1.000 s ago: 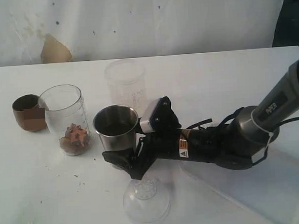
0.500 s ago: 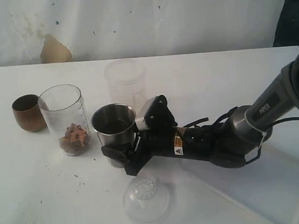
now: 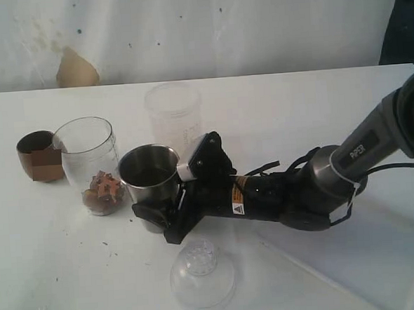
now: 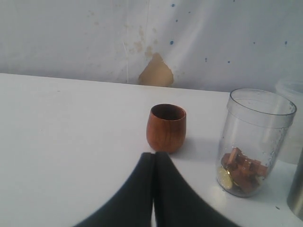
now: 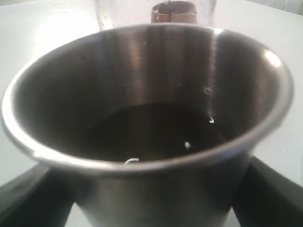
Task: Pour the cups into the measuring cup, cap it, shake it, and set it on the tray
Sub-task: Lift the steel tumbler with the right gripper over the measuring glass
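Observation:
The steel tumbler is held upright by my right gripper, which is shut on its lower body. In the right wrist view the steel tumbler fills the frame, dark inside, with black fingers at both sides. The clear measuring cup stands just left of it with brown pieces at its bottom. The brown wooden cup sits further left. My left gripper is shut and empty, well away from the wooden cup, with the measuring cup beside it.
A frosted white cup stands behind the tumbler. A clear domed lid lies on the table in front of the right arm. The white tray lies at the lower right, under the arm.
My right gripper has carried the steel tumbler leftward, closer to the measuring cup. The other cups and the lid have not moved.

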### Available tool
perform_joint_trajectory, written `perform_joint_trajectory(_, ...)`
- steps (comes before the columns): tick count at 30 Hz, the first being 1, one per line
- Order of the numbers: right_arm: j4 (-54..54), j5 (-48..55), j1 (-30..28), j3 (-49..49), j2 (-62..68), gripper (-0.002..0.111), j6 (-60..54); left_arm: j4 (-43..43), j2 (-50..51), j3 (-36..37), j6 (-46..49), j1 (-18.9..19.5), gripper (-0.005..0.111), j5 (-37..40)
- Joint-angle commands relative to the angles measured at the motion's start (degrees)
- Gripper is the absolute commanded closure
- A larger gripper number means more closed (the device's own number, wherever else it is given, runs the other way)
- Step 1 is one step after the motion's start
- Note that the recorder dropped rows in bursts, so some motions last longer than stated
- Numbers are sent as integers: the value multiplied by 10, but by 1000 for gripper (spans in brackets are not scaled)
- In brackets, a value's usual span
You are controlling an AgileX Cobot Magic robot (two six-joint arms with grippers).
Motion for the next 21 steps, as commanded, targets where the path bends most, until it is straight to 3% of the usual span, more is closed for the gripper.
perform_joint_trajectory(1, 0, -11, 0, -3, -1, 108, 16, 3, -3, 3, -1, -4, 107, -5)
perform_joint_trajectory(8, -32, 3, 0, 1, -49, 108, 29, 3, -3, 3, -1, -4, 107, -5)
perform_joint_trajectory(21, -41, 166, 0, 1, -201, 108, 82, 3, -3, 3, -1, -4, 107, -5)
